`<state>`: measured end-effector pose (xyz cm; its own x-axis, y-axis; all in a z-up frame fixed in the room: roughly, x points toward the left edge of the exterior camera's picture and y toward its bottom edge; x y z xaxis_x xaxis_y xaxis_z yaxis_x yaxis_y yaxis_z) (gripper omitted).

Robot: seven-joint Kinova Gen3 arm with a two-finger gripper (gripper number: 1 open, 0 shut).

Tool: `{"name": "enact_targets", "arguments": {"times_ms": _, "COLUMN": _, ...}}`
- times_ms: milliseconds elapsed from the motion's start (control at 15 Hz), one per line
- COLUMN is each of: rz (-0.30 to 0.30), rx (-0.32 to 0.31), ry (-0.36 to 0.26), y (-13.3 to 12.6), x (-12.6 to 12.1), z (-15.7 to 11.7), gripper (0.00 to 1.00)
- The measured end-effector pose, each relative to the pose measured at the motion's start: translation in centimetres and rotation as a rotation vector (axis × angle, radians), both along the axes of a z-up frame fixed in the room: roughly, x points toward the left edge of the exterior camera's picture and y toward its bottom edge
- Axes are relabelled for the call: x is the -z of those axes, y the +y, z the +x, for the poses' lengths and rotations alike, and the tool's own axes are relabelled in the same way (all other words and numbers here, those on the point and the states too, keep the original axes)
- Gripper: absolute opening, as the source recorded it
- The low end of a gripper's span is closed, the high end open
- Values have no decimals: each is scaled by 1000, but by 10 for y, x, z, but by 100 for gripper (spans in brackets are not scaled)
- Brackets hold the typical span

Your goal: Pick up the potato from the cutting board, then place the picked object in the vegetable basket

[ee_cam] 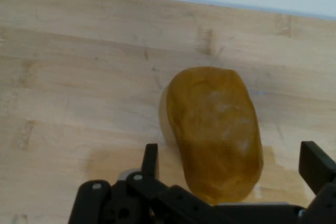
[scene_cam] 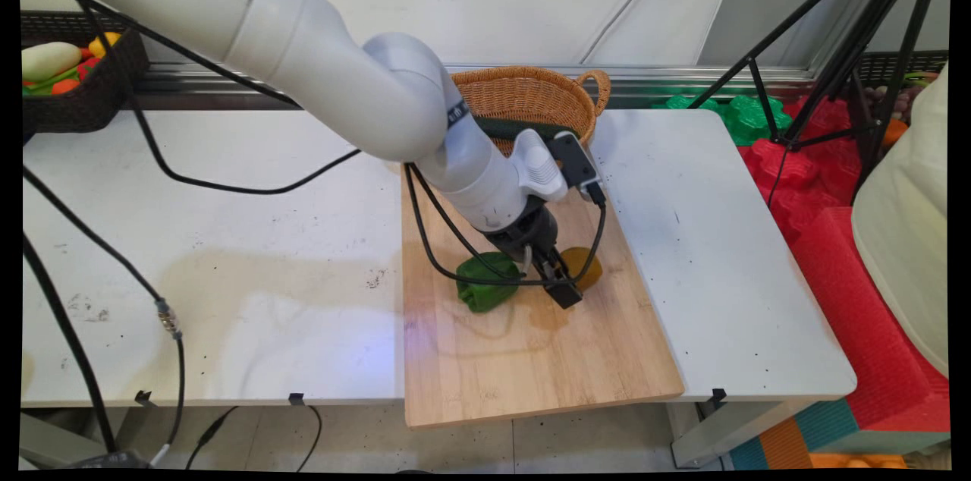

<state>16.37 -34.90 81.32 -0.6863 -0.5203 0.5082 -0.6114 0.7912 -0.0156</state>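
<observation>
We see gripper (ee_cam: 231, 163) spread wide, straddling brown potato-like lump (ee_cam: 215, 129) near cutting board's (scene_cam: 531, 367) right edge; rounded lump may roll sideways, bumping green pepper (scene_cam: 485, 282)

One wooden board (scene_cam: 531, 359), one green pepper (scene_cam: 485, 285), one brown potato (ee_cam: 215, 132), three baskets (scene_cam: 531, 98).

You see a pale wooden board (scene_cam: 531, 359), grain showing and matt, on a scuffed white table (scene_cam: 227, 253). On it lie a smooth, faintly glossy amber-yellow lump (ee_cam: 215, 135) and a shiny green plastic-looking pepper (scene_cam: 485, 284). Far behind sits a woven wicker basket (scene_cam: 531, 98).
</observation>
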Motion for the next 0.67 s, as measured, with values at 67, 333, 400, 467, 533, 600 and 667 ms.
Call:
{"name": "enact_targets", "arguments": {"times_ms": 67, "rz": 0, "rx": 1, "ry": -1, "y": -1, "x": 2, "z": -1, "gripper": 100}}
{"name": "enact_targets", "arguments": {"times_ms": 333, "rz": -6, "rx": 2, "ry": -8, "y": -5, "x": 14, "z": -7, "gripper": 0}}
{"name": "enact_targets", "arguments": {"times_ms": 400, "rz": -7, "rx": 2, "ry": -8, "y": -6, "x": 15, "z": -7, "gripper": 0}}
{"name": "enact_targets", "arguments": {"times_ms": 467, "rz": -10, "rx": 3, "ry": -8, "y": -6, "x": 15, "z": -8, "gripper": 0}}
{"name": "enact_targets", "arguments": {"times_ms": 533, "rz": -12, "rx": 4, "ry": -6, "y": -6, "x": 15, "z": -8, "gripper": 0}}
{"name": "enact_targets", "arguments": {"times_ms": 600, "rz": -16, "rx": 6, "ry": -3, "y": -6, "x": 15, "z": -8, "gripper": 0}}
{"name": "enact_targets", "arguments": {"times_ms": 667, "rz": -20, "rx": 7, "ry": 0, "y": -6, "x": 15, "z": -9, "gripper": 0}}
